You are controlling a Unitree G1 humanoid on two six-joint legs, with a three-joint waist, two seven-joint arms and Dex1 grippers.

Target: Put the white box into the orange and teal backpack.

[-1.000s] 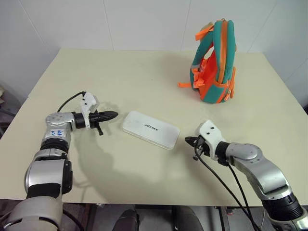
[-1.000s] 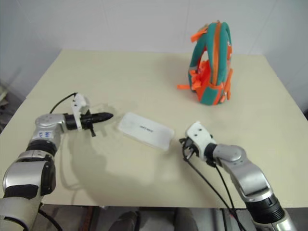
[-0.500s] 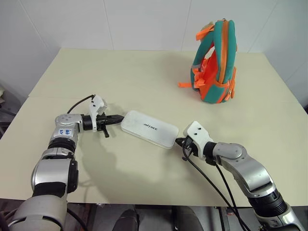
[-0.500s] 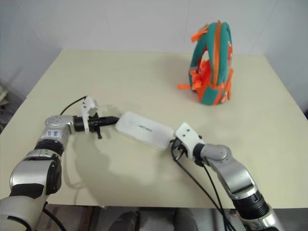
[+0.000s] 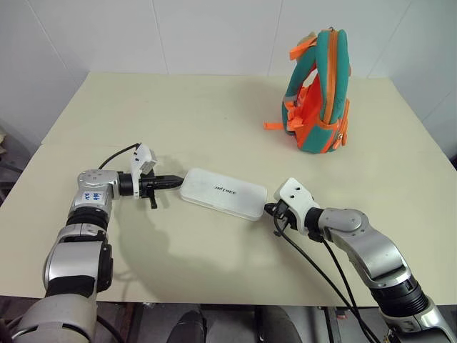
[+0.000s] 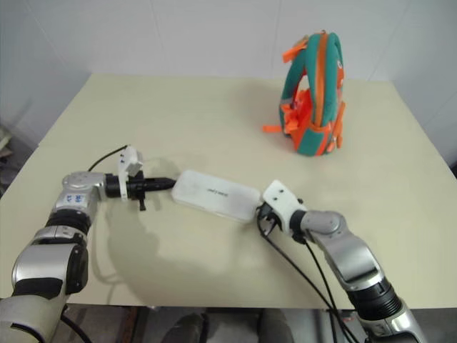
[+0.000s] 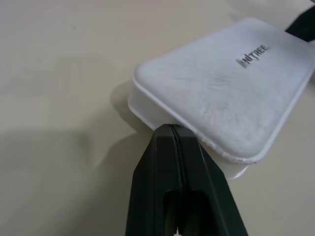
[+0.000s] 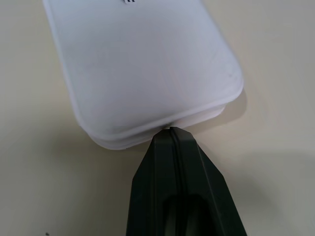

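- The table [image 5: 214, 107] is the biggest thing here, pale and broad, with plenty of bare top between the arms and the far corner.
- The orange and teal backpack [image 5: 319, 93] stands upright at that far right corner, well apart from everything; its zipper runs over the top, and I can't tell whether it's open.
- The white box [image 5: 223, 193] lies flat near the front, lettering up, angled across the middle.
- Left gripper [image 5: 171, 183] has its fingers pressed together, tip right against the box's left end, holding nothing.
- Right gripper [image 5: 270, 209] is likewise closed, tip at the box's right end, empty too.
- My read: the two tips are pinching the box lengthwise between them, since it looks too wide for one gripper.
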